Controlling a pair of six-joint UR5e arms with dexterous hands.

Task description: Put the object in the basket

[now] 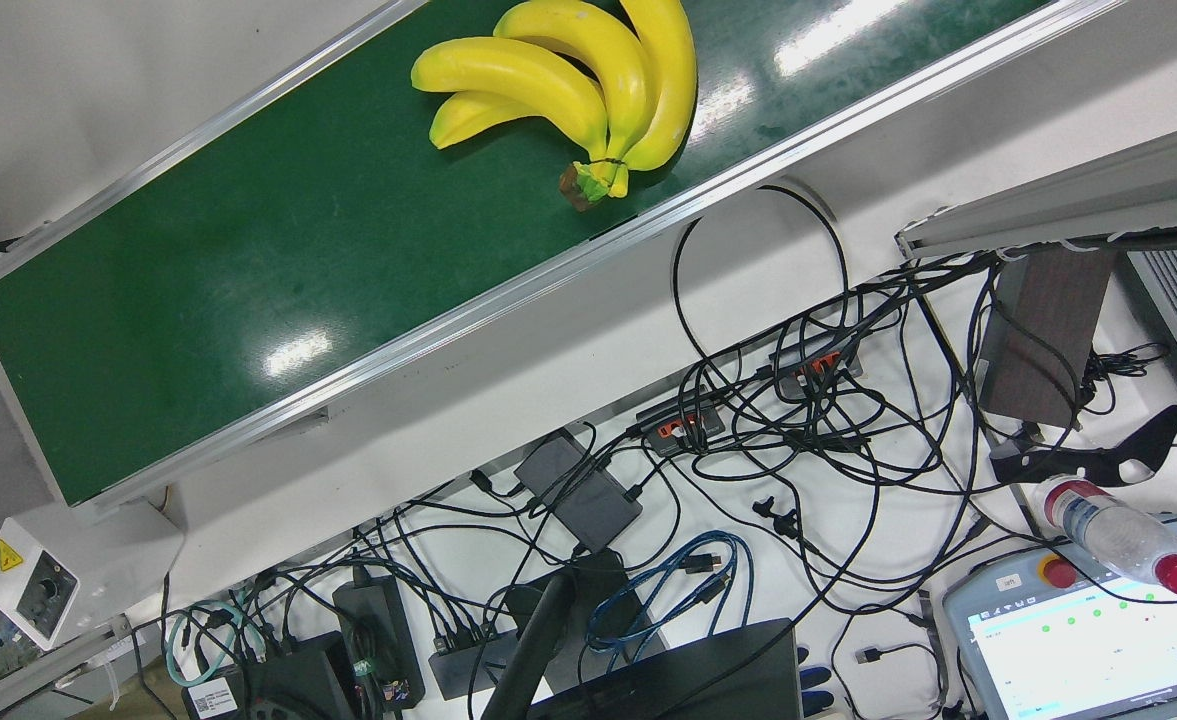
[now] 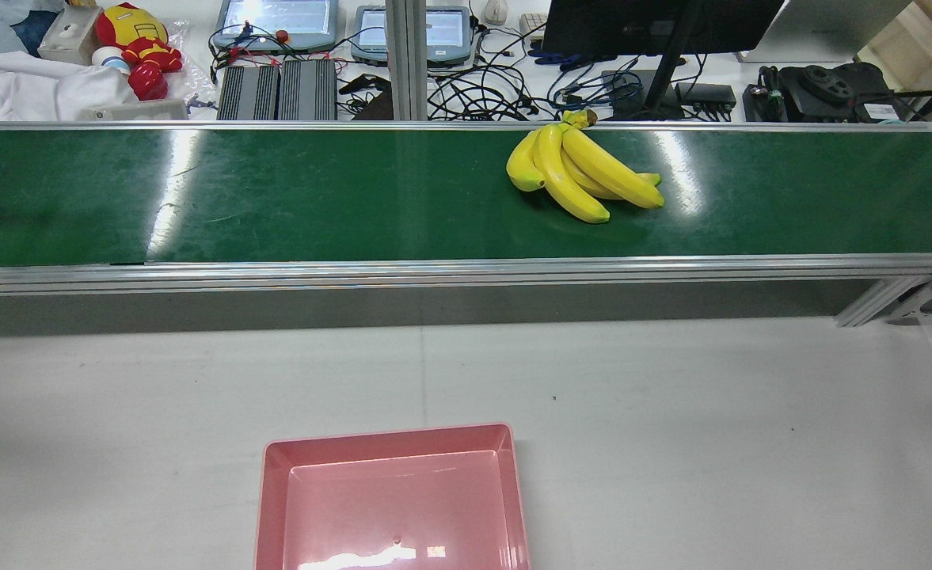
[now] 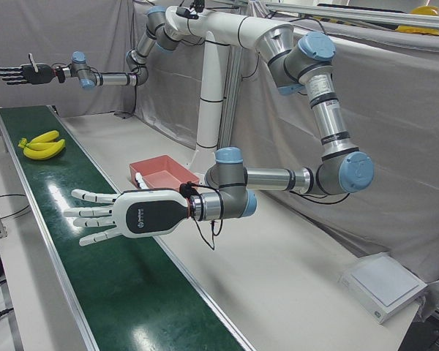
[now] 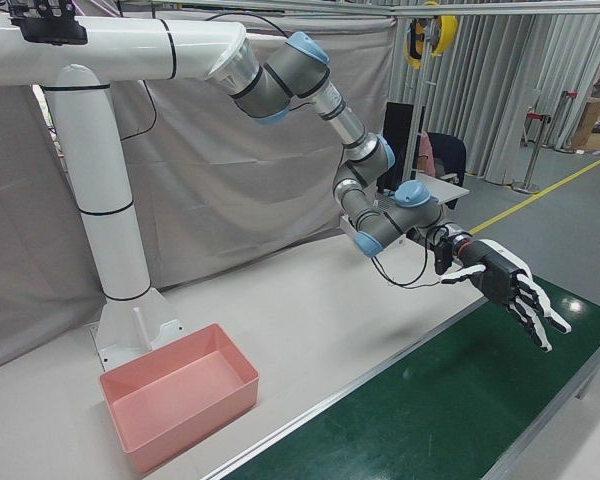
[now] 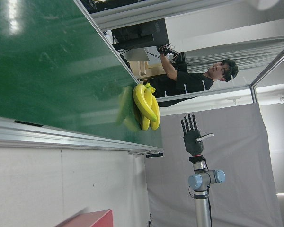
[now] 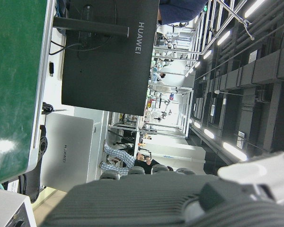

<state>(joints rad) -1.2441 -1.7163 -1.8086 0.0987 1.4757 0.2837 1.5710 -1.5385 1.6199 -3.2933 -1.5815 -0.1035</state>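
A bunch of yellow bananas [image 2: 580, 174] lies on the green conveyor belt [image 2: 275, 198], right of its middle and near its far edge; the bunch also shows close up [image 1: 573, 85] and from the belt's end [image 3: 44, 145]. The pink basket [image 2: 393, 495] stands on the white table in front of the belt, with nothing in it. My left hand [image 3: 121, 214] hovers flat over the belt, open, fingers spread, far from the bananas [image 5: 146, 106]. My right hand [image 4: 505, 290] hangs open above the belt's other end, also apart from the bunch, and shows small in the distance [image 3: 22, 73].
Beyond the belt's far edge are a monitor [image 2: 656, 28], tangled cables [image 1: 798, 430], tablets and a red-and-yellow toy [image 2: 137, 47]. A person [image 5: 199, 78] stands past the belt. The white pedestal [image 4: 120, 250] rises behind the basket [image 4: 180, 395].
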